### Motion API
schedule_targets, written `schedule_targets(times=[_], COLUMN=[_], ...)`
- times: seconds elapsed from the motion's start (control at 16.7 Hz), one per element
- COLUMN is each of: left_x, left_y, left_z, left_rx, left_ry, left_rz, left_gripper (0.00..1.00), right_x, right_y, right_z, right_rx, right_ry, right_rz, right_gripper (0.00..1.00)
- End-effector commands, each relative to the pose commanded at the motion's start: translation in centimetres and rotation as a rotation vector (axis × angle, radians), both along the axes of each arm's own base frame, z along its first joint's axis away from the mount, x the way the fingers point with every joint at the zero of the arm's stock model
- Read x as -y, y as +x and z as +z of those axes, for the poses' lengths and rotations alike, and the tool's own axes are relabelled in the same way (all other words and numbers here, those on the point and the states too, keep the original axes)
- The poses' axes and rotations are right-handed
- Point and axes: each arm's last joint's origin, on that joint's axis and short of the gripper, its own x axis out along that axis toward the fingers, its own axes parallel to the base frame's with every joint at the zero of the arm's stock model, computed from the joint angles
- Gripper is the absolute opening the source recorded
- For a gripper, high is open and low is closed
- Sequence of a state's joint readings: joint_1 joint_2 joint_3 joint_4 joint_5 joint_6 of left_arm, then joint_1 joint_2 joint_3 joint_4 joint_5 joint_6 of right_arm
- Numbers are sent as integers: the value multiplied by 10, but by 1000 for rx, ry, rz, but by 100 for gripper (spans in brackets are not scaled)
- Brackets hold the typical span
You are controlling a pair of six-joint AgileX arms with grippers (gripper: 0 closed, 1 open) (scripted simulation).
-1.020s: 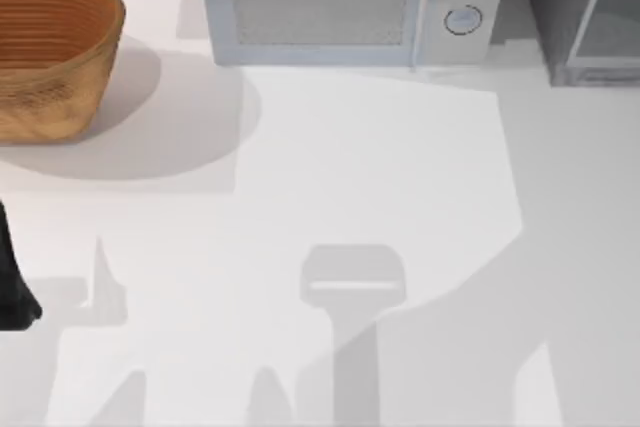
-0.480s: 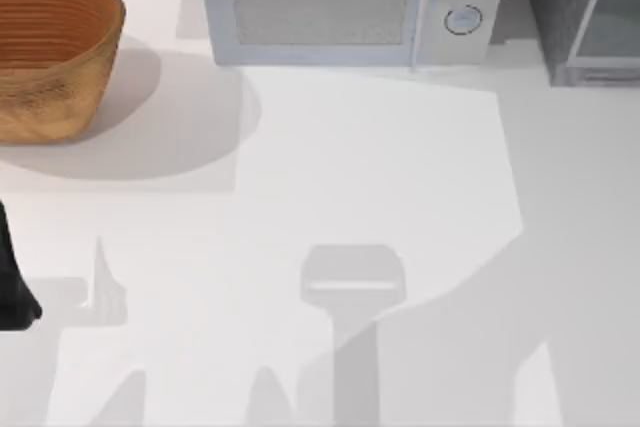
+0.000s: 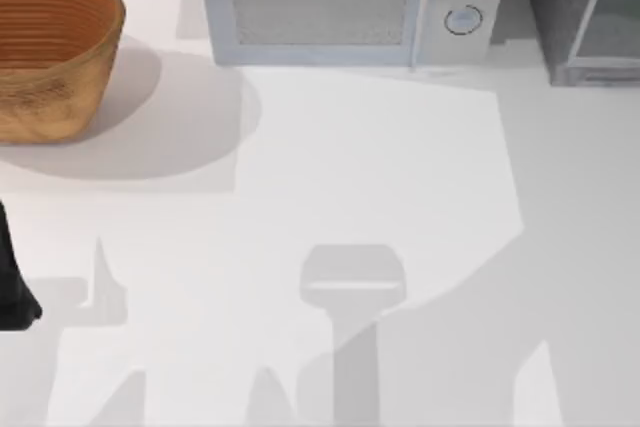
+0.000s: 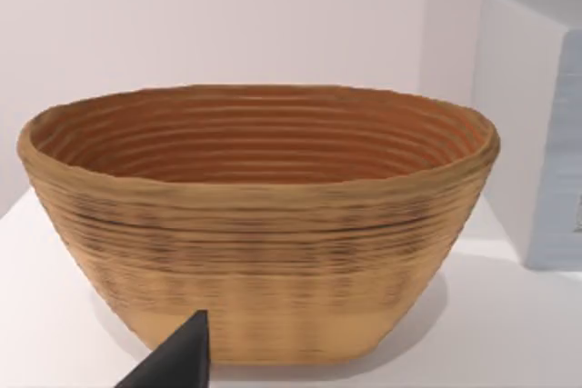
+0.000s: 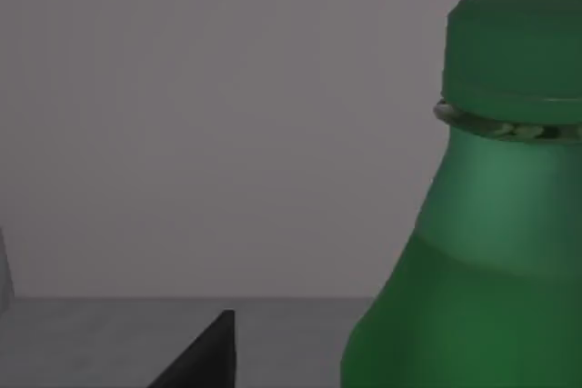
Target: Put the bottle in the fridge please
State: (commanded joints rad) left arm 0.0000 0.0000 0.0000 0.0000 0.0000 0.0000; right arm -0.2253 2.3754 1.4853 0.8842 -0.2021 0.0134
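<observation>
The bottle (image 5: 473, 224) stands upright right in front of the right wrist camera, green cap up and shoulder swelling below it, with a dark fingertip (image 5: 205, 356) of the right end effector just beside it. Whether those fingers are closed on the bottle or merely next to it I cannot tell. My guess is that the bottle is kept upright so it can go straight into the fridge (image 3: 585, 12), which sits at about 2 o'clock on the worktop (image 3: 380, 177) in the top view, past the microwave (image 3: 345, 2) at 12 o'clock. The top view gives that layout, with the basket (image 3: 50, 52) at 10 o'clock and the left arm (image 3: 12, 287) parked at 9 o'clock. The left wrist view faces the basket closely, its ribbed inside bare, with one dark fingertip (image 4: 177, 361) of the left end effector in front; its opening I cannot tell.
</observation>
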Motion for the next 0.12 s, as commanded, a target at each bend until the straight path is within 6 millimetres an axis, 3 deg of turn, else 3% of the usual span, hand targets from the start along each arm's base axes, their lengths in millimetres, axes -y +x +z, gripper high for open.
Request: schedule_targets(times=[0.12], left_x=[0], left_y=[0], left_z=[0], left_rx=[0], left_ry=[0], left_rz=[0], left_gripper=[100], right_x=[0], right_y=[0], right_z=[0], right_rx=[0], right_ry=[0], right_rz=[0], right_gripper=[100])
